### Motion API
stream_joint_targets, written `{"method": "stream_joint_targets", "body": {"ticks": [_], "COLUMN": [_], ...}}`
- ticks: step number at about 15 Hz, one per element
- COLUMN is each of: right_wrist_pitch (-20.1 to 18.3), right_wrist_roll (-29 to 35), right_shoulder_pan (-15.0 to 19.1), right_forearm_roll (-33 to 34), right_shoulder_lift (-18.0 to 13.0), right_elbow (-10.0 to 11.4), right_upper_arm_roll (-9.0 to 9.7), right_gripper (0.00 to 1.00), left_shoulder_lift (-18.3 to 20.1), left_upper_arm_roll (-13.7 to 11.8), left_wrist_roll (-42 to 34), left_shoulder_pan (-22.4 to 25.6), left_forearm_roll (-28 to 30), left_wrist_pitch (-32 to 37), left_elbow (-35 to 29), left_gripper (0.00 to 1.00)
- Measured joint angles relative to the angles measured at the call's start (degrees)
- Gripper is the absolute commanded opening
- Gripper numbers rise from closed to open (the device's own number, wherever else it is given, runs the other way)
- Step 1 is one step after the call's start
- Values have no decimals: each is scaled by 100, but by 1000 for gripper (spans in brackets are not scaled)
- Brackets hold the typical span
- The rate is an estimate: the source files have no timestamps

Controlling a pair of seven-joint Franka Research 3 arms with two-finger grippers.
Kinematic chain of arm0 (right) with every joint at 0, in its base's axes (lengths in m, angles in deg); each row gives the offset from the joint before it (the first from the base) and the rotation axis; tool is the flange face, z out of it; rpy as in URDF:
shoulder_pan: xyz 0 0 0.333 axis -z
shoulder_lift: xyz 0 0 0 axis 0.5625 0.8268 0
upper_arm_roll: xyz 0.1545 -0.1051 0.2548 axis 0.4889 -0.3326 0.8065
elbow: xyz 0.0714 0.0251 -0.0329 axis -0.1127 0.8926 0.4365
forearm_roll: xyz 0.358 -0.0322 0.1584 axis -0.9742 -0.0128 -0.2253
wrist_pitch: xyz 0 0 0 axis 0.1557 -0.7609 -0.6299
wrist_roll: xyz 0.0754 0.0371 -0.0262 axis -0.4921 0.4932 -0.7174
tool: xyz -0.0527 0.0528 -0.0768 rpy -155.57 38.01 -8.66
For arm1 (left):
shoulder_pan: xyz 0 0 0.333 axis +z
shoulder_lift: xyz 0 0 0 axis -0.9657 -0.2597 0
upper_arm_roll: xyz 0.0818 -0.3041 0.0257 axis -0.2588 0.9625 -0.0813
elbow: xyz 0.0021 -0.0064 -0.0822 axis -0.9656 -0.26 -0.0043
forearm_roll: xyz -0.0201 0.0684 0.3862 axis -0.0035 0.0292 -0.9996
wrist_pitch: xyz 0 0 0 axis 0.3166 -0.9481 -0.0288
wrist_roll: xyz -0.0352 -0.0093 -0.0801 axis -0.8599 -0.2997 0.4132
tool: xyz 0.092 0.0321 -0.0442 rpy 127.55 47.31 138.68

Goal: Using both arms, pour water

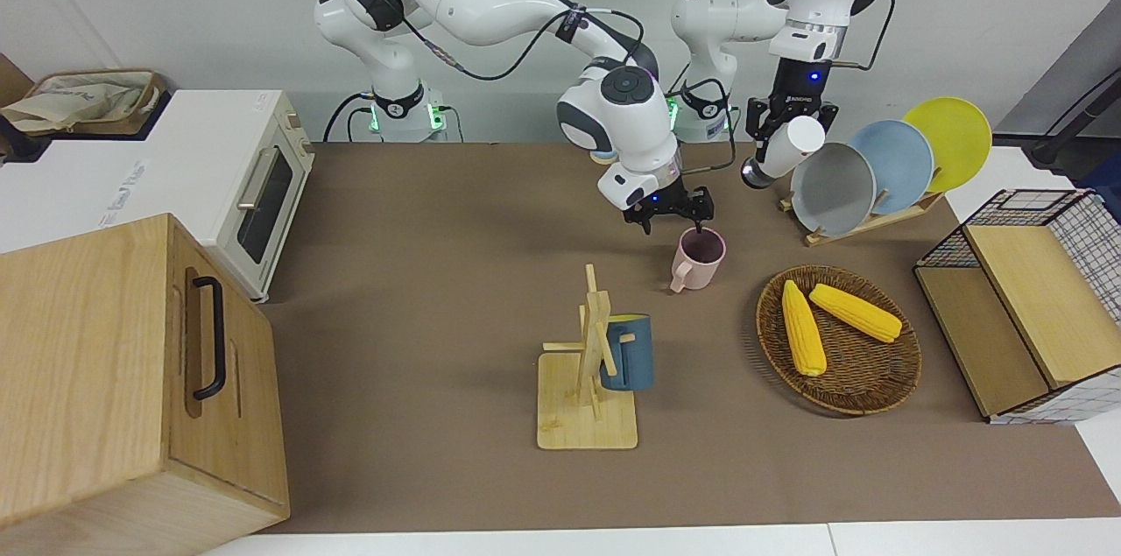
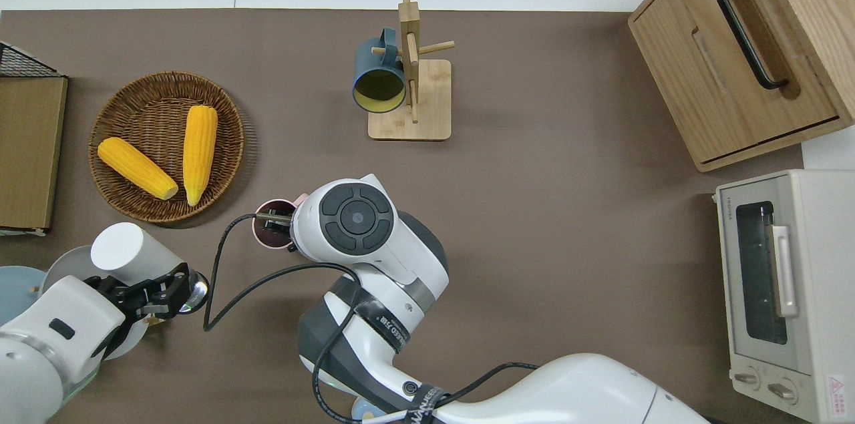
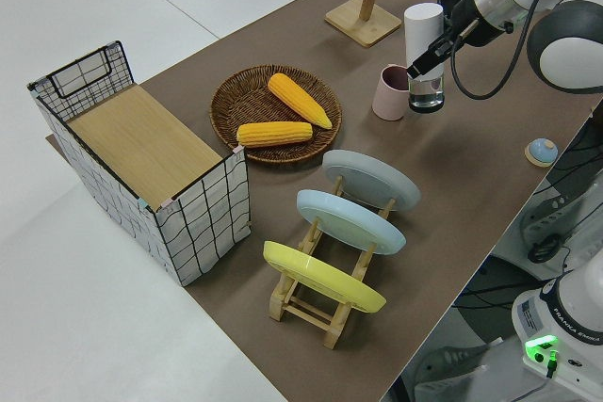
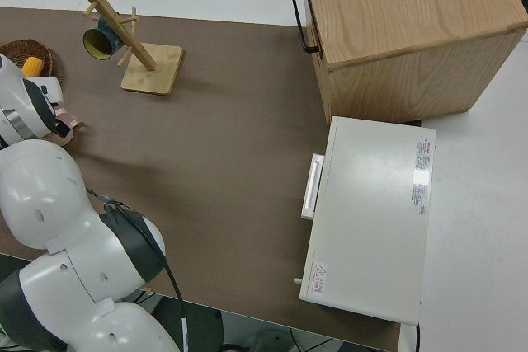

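Note:
A pink mug (image 1: 698, 260) (image 2: 264, 229) (image 3: 388, 93) stands on the brown table between the two arms. My right gripper (image 1: 679, 219) is down at the mug's rim; in the overhead view the wrist hides most of it. My left gripper (image 1: 775, 136) (image 2: 160, 292) (image 3: 431, 52) is shut on a white bottle (image 1: 795, 146) (image 2: 123, 247) (image 3: 424, 25) with a clear, shiny lower end. The bottle is about upright beside the mug, toward the left arm's end. Its base is off the table.
A wicker basket (image 1: 841, 394) with two corn cobs lies farther from the robots than the bottle. A plate rack (image 1: 876, 166) and a wire crate (image 1: 1051, 302) are at the left arm's end. A mug tree (image 1: 591, 363) holds a blue mug (image 1: 628, 352). A toaster oven (image 1: 254, 188) and a wooden cabinet (image 1: 105, 381) fill the right arm's end.

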Motion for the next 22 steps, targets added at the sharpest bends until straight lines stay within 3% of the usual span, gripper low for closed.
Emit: {"method": "stream_joint_targets", "body": {"ticks": [3, 6, 8, 17, 22], "right_wrist_pitch": [-516, -1195, -1550, -2802, -3318], "right_wrist_roll": [-251, -1088, -1668, -4531, -5469], "right_shoulder_pan": [43, 206, 294, 663, 847], "right_forearm_roll": [199, 573, 677, 641, 175], "right_shoulder_lift": [-88, -265, -415, -1200, -1795], "right_elbow": [-138, -179, -179, -178, -155], "right_upper_arm_roll": [-29, -66, -228, -1611, -2380], "right_gripper": [990, 990, 990, 990, 990], "left_shoulder_lift": [-6, -50, -132, -570, -823], "left_upper_arm_roll": [0, 6, 9, 20, 20], "left_wrist_roll": [0, 0, 0, 138, 155], "left_shoulder_pan": [0, -21, -115, -650, -728], "left_forearm_roll": [0, 0, 0, 18, 18], "left_wrist_pitch": [0, 0, -3, -239, -235], "left_elbow": [-16, -60, -74, -74, -47], "left_gripper": [0, 0, 0, 0, 0]}}
